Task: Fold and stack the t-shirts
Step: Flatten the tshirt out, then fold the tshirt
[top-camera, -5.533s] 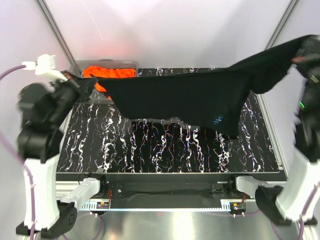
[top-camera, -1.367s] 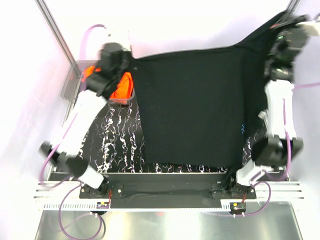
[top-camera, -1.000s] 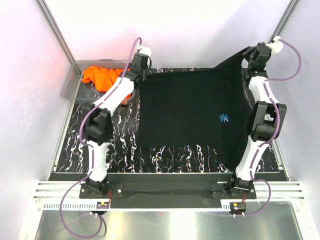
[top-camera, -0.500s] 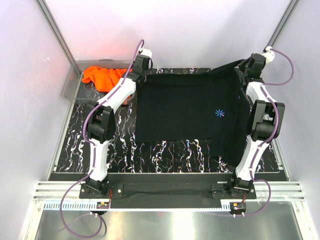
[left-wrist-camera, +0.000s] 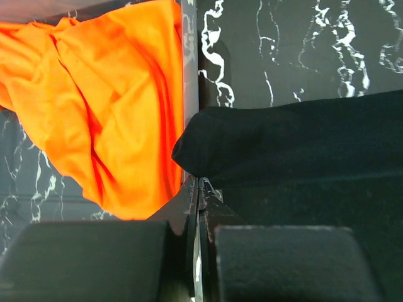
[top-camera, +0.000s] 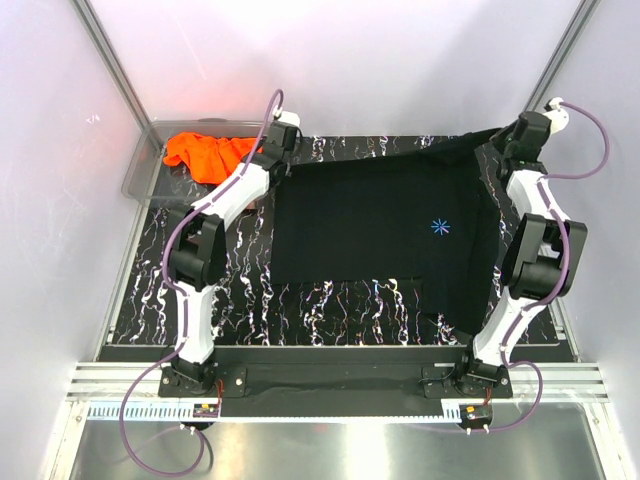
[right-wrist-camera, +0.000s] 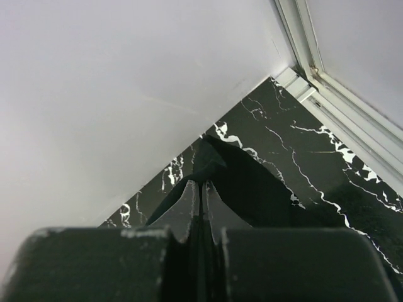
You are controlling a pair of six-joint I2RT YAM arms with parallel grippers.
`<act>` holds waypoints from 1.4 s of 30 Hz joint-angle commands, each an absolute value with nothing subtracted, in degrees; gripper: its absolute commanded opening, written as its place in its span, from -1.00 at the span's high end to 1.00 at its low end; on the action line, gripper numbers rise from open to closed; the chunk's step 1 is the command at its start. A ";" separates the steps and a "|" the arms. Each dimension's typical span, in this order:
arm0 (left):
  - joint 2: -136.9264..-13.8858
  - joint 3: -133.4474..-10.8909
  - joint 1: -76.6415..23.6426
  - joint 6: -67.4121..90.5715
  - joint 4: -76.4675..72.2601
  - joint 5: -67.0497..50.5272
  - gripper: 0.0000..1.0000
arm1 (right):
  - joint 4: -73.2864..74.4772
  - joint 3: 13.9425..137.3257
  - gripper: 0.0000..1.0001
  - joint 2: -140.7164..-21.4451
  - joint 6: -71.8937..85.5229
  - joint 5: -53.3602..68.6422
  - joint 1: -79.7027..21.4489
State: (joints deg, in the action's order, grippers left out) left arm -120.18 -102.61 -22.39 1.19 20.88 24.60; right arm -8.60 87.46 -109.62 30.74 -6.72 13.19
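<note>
The black t-shirt (top-camera: 380,235) lies spread on the marbled table, its light-blue starburst logo (top-camera: 439,227) facing up. My left gripper (top-camera: 276,150) is shut on its far left corner, seen in the left wrist view (left-wrist-camera: 199,184) with black cloth (left-wrist-camera: 289,145) pinched in the jaws. My right gripper (top-camera: 512,140) is shut on the far right corner, which shows in the right wrist view (right-wrist-camera: 201,181) with a black fold (right-wrist-camera: 252,182) rising from the jaws. The orange t-shirt (top-camera: 205,155) lies crumpled at the far left, also in the left wrist view (left-wrist-camera: 101,107).
A clear plastic bin (top-camera: 140,170) at the far left holds the orange shirt; its wall (left-wrist-camera: 190,69) runs beside the left gripper. The table's black marbled top (top-camera: 240,290) shows to the left and front. The back wall (right-wrist-camera: 126,82) and metal frame (right-wrist-camera: 327,82) stand close behind.
Both arms have lowered and stretched the black shirt from hanging in the air to lying flat on the table. In the last half second the right gripper moved slightly right, pulling the far edge taut.
</note>
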 commanded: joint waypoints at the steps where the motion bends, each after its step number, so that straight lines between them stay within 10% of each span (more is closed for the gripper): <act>1: -113.64 -104.41 -21.88 3.34 18.81 22.51 1.00 | -8.18 89.99 1.00 -105.38 30.58 -5.90 13.54; 15: -120.58 -112.58 -21.88 3.42 24.52 18.56 0.99 | 2.72 98.79 0.93 -115.05 31.20 3.07 13.54; 18: -121.46 -114.08 -22.49 6.40 30.39 19.41 0.22 | 15.76 103.76 0.57 -116.97 32.17 6.23 13.54; 21: -118.32 -110.32 -24.86 8.87 35.42 21.52 0.13 | 37.84 108.80 0.31 -119.18 33.48 4.05 13.54; 25: -107.86 -98.72 -29.26 10.89 36.29 23.65 -0.57 | 47.62 104.25 -0.18 -114.45 32.44 1.24 13.54; 42: -75.59 -61.97 -30.32 27.33 39.82 9.57 -0.16 | 43.60 65.66 -0.03 -97.99 32.52 5.19 3.79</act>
State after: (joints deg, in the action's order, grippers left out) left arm -76.55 -64.29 -30.52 22.24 40.75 11.22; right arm 49.36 66.24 -96.77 31.53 4.23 5.06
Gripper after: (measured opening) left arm 0.587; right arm 0.522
